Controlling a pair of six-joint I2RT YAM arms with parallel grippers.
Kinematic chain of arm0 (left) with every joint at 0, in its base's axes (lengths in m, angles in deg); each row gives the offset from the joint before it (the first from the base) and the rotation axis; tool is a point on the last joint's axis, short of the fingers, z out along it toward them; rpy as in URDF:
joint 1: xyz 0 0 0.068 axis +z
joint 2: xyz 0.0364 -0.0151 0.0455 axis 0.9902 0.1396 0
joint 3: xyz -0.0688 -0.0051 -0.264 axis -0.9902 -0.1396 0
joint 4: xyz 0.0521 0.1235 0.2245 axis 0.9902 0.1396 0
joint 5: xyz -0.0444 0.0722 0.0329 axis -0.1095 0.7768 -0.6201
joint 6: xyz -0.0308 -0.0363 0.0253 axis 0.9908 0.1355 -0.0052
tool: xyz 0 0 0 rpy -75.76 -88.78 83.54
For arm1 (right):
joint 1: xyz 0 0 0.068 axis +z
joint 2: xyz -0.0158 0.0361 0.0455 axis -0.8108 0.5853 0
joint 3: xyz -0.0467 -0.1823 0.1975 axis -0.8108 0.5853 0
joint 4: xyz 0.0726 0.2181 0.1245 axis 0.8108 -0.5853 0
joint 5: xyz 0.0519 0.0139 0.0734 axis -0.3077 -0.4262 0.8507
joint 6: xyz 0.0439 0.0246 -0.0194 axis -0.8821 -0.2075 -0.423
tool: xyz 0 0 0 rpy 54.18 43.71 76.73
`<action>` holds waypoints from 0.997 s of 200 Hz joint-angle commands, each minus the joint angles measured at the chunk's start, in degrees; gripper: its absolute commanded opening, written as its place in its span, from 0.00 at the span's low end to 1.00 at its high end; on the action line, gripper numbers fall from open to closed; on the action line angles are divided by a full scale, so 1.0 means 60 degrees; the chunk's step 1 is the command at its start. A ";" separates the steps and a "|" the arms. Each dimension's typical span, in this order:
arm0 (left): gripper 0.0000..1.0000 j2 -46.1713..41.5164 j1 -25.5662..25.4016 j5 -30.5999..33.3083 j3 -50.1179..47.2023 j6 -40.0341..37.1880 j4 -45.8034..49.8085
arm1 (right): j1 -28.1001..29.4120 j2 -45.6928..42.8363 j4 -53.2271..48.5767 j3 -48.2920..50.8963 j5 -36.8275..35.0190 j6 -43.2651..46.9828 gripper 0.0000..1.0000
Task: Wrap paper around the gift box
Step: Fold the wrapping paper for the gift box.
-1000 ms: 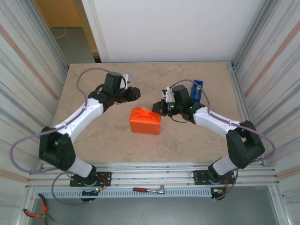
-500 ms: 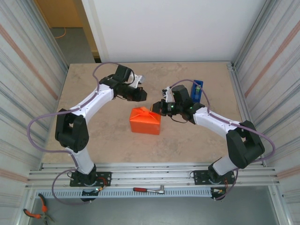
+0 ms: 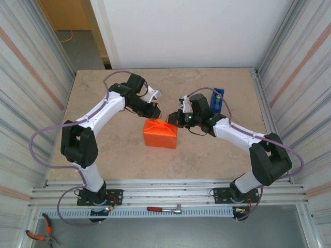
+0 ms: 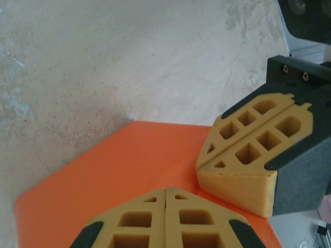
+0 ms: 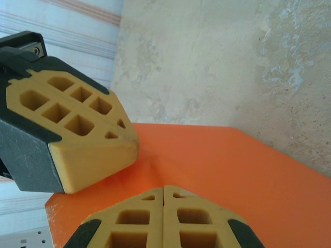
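Note:
The orange paper [image 3: 160, 135] is folded around a small block in the middle of the table; the gift box is hidden inside it. My left gripper [image 3: 156, 114] is shut, with its tips at the parcel's far top edge. My right gripper [image 3: 172, 120] is shut too, just to the right on the same edge. In the left wrist view my left gripper [image 4: 165, 191] hangs over the paper [image 4: 124, 175], with the right gripper's fingers [image 4: 248, 165] close by. In the right wrist view my right gripper [image 5: 163, 188] points down at the paper [image 5: 232, 170], beside the left gripper's fingers [image 5: 83, 144].
A blue tape dispenser [image 3: 217, 98] stands behind the right arm. Striped fabric curtains close in both sides of the beige table [image 3: 108, 150]. A ratchet tool [image 3: 164, 209] lies on the front rail and pliers [image 3: 39, 235] at the bottom left.
The left arm has swung right and forward, its gripper shutting as it came down to the parcel's far edge beside the right gripper. The right arm and the parcel have stayed put.

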State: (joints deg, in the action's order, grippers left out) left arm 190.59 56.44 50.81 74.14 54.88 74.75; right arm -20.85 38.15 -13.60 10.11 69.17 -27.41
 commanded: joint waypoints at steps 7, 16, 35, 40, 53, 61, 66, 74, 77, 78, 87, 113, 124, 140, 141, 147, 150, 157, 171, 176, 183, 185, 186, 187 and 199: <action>0.00 -0.0161 -0.0021 -0.0528 0.0146 -0.0597 0.0717 | 0.0239 0.0444 -0.2025 0.0613 -0.0141 -0.0101 0.00; 0.00 -0.0186 -0.0045 -0.0534 0.0107 -0.0669 0.0793 | 0.0246 0.0437 -0.2040 0.0613 -0.0156 -0.0105 0.00; 0.00 -0.0203 -0.0087 -0.0619 0.0022 -0.0733 0.0852 | 0.0244 0.0436 -0.2040 0.0613 -0.0185 -0.0125 0.00; 0.00 -0.0203 -0.0094 -0.0635 0.0007 -0.0747 0.0870 | 0.0246 0.0429 -0.2039 0.0615 -0.0171 -0.0125 0.00; 0.00 -0.0184 -0.0130 -0.0713 -0.0021 -0.0801 0.0911 | 0.0247 0.0422 -0.2050 0.0621 -0.0184 -0.0121 0.00; 0.00 -0.0145 -0.0152 -0.0714 -0.0016 -0.0828 0.0955 | 0.0247 0.0422 -0.2065 0.0613 -0.0200 -0.0117 0.00; 0.00 -0.0112 -0.0166 -0.0751 -0.0002 -0.0872 0.1015 | 0.0245 0.0410 -0.2065 0.0613 -0.0200 -0.0124 0.00; 0.00 -0.0074 -0.0196 -0.0768 0.0039 -0.0937 0.1105 | 0.0240 0.0401 -0.2080 0.0613 -0.0204 -0.0131 0.00; 0.00 -0.0061 -0.0196 -0.0758 0.0046 -0.0950 0.1135 | 0.0244 0.0394 -0.2079 0.0613 -0.0211 -0.0136 0.00; 0.00 -0.0058 -0.0211 -0.0756 0.0045 -0.0959 0.1142 | 0.0246 0.0394 -0.2081 0.0613 -0.0213 -0.0132 0.00; 0.00 -0.0033 -0.0213 -0.0761 0.0086 -0.1020 0.1205 | 0.0246 0.0392 -0.2083 0.0613 -0.0202 -0.0137 0.00; 0.00 0.0090 -0.0224 -0.0819 0.0349 -0.1147 0.1458 | 0.0255 0.0371 -0.2098 0.0604 -0.0228 -0.0153 0.00; 0.00 0.0168 -0.0213 -0.0834 0.0489 -0.1235 0.1602 | 0.0261 0.0353 -0.2111 0.0613 -0.0251 -0.0157 0.00; 0.00 0.0258 -0.0216 -0.0734 0.0593 -0.1340 0.1776 | 0.0254 0.0327 -0.2118 0.0617 -0.0266 -0.0149 0.00; 0.00 0.0270 -0.0221 -0.0730 0.0596 -0.1344 0.1784 | 0.0251 0.0324 -0.2115 0.0623 -0.0270 -0.0153 0.00; 0.00 0.0302 -0.0212 -0.0678 0.0625 -0.1355 0.1821 | 0.0258 0.0317 -0.2113 0.0620 -0.0282 -0.0152 0.00; 0.00 0.0312 -0.0219 -0.0647 0.0616 -0.1361 0.1822 | 0.0252 0.0314 -0.2113 0.0640 -0.0274 -0.0157 0.00; 0.00 0.0338 -0.0211 -0.0535 0.0625 -0.1348 0.1837 | 0.0253 0.0298 -0.2116 0.0647 -0.0276 -0.0152 0.00; 0.00 0.0338 -0.0226 -0.0395 0.0578 -0.1348 0.1847 | 0.0256 0.0305 -0.2113 0.0658 -0.0288 -0.0157 0.00; 0.00 0.0314 -0.0237 -0.0265 0.0551 -0.1329 0.1844 | 0.0258 0.0305 -0.2113 0.0665 -0.0292 -0.0166 0.00; 0.00 0.0294 -0.0268 -0.0089 0.0502 -0.1346 0.1843 | 0.0276 0.0303 -0.2113 0.0672 -0.0310 -0.0165 0.00; 0.00 0.0277 -0.0269 -0.0053 0.0484 -0.1358 0.1849 | 0.0276 0.0297 -0.2109 0.0672 -0.0304 -0.0159 0.00; 0.00 0.0272 -0.0277 -0.0037 0.0476 -0.1360 0.1850 | 0.0276 0.0294 -0.2104 0.0672 -0.0311 -0.0166 0.00; 0.00 0.0277 -0.0281 -0.0022 0.0465 -0.1369 0.1851 | 0.0277 0.0292 -0.2108 0.0672 -0.0307 -0.0169 0.00; 0.00 0.0231 -0.0311 0.0112 0.0389 -0.1399 0.1930 | 0.0271 0.0305 -0.2111 0.0671 -0.0315 -0.0159 0.00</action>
State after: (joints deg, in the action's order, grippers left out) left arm 191.99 55.24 49.17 76.44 48.12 83.73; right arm -20.74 38.07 -13.73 10.11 68.69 -27.43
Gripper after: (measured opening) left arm 0.059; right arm 0.061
